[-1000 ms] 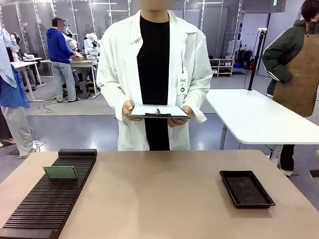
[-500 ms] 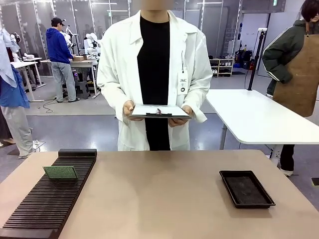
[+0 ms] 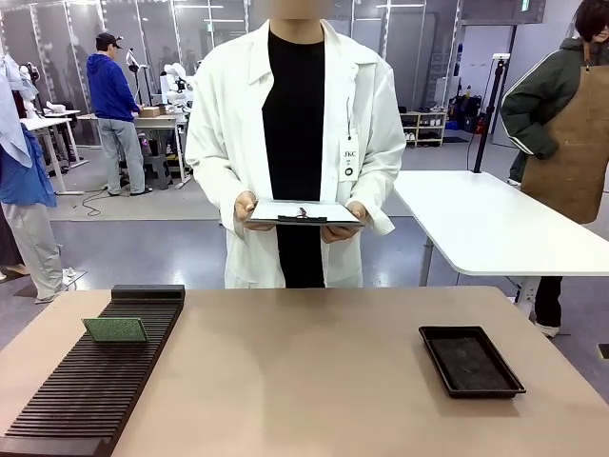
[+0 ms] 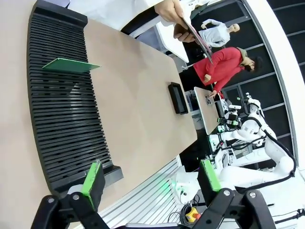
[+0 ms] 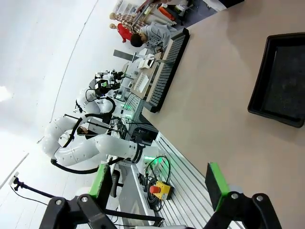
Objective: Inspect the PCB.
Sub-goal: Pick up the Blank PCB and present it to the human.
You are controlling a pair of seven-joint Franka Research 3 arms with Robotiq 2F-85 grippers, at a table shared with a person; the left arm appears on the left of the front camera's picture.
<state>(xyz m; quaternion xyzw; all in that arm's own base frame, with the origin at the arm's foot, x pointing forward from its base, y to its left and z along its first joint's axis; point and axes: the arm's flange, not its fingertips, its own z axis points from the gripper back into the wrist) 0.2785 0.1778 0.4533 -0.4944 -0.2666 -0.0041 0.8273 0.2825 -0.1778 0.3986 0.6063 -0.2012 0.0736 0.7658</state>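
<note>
Desk [image 3: 314, 381], tan and flat, is seen from the robot's side, with a person in a white lab coat [image 3: 228, 143] standing at the far edge.

PCB [image 3: 115, 329], a thin flat green rectangular board with a fine dotted grid, is seated in a long black ribbed plastic rack [image 3: 90, 395] on the robot's left part of the desk. It is lodged toward the rack's far end, at the rack's left edge, broad face turned to the robot's side. Whether it stands fully upright or leans cannot be told. In the left wrist view the PCB [image 4: 70, 66] is seen edge-on and oblique, jutting from the rack [image 4: 66, 124] slots. No hand is touching it.

A shallow black rectangular plastic tray [image 3: 471, 362] is set on the robot's right part of the desk, well apart from the rack. It is also caught in the right wrist view [image 5: 281, 81].

Left hand [image 4: 150, 167] is held above the near end of the rack, its green-padded fingers [image 4: 93, 177] spread wide, nothing between them.

Right hand [image 5: 157, 169] is held off the near desk edge, fingers [image 5: 215, 183] likewise spread wide, nothing gripped.

A flat clipboard with white paper and a dark clip [image 3: 304, 212] is held level at waist height in both of the person's hands [image 3: 245, 206], one at each side edge, beyond the desk.
</note>
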